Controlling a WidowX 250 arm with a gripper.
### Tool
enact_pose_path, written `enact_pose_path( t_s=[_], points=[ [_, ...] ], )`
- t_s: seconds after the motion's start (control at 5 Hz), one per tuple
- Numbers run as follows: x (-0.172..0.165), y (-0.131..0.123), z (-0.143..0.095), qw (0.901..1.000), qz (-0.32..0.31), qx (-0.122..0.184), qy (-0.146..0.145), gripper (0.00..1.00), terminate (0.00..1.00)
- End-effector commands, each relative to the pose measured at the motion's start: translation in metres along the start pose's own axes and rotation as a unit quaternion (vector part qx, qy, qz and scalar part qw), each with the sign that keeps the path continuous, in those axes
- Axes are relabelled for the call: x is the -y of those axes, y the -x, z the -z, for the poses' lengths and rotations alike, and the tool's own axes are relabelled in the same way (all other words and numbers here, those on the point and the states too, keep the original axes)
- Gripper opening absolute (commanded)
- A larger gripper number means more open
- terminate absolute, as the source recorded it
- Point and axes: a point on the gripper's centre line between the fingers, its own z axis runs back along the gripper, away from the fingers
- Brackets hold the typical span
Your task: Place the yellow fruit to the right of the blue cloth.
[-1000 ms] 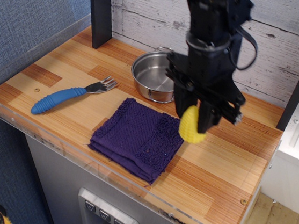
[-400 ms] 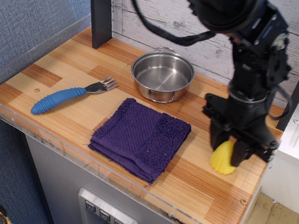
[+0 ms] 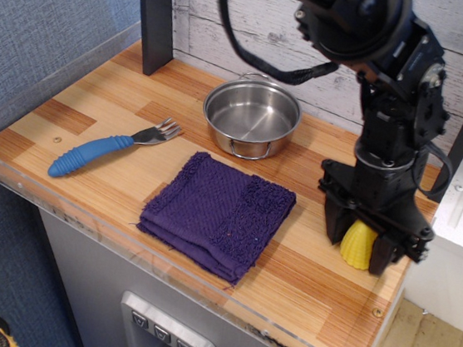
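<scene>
the table (image 3: 219, 139) is a wood-grain counter with a clear rim along its front edge. the arm (image 3: 390, 99) reaches down over its right end, black and bulky, hiding part of the back wall. the cloth (image 3: 214, 213) lies flat near the front middle, its long diagonal running from back right to front left. behind it stands the pot (image 3: 250, 119), upright and apart from the cloth. the fork (image 3: 104, 149) lies well to the left, its blue handle pointing toward the front left corner.

the gripper (image 3: 364, 239) points straight down at the right end of the table, well clear of the cloth's right edge. the fruit (image 3: 358, 245) sits between the two fingers, point up and base down, its base at or just above the wood; contact with the table cannot be told. the jaws are opening at the fruit's sides and letting go of it.

the fruit lies directly between the jaws, so letting go should call only for parting them fully and lifting straight up. it already lies to the right of the cloth, so the task looks nearly done.
</scene>
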Motion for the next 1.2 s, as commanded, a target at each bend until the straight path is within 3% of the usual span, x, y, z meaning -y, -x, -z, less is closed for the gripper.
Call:
enact_pose_path(
  t_s=[0.0,0.2,0.4,0.6,0.8,1.0],
  points=[
    [-0.020,-0.003,-0.065,0.9985,-0.012,0.053,0.014,1.00,0.00],
    [-0.035,-0.002,-0.112,0.9954,-0.027,0.089,0.022,1.00,0.00],
    [-0.054,0.003,-0.146,0.9930,-0.045,0.109,0.004,1.00,0.00],
    [-0.088,0.013,-0.174,0.9878,-0.100,0.112,-0.040,1.00,0.00],
    [-0.111,0.023,-0.180,0.9822,-0.150,0.094,-0.064,1.00,0.00],
    [-0.125,0.029,-0.179,0.9871,-0.144,0.065,-0.026,1.00,0.00]
  ],
)
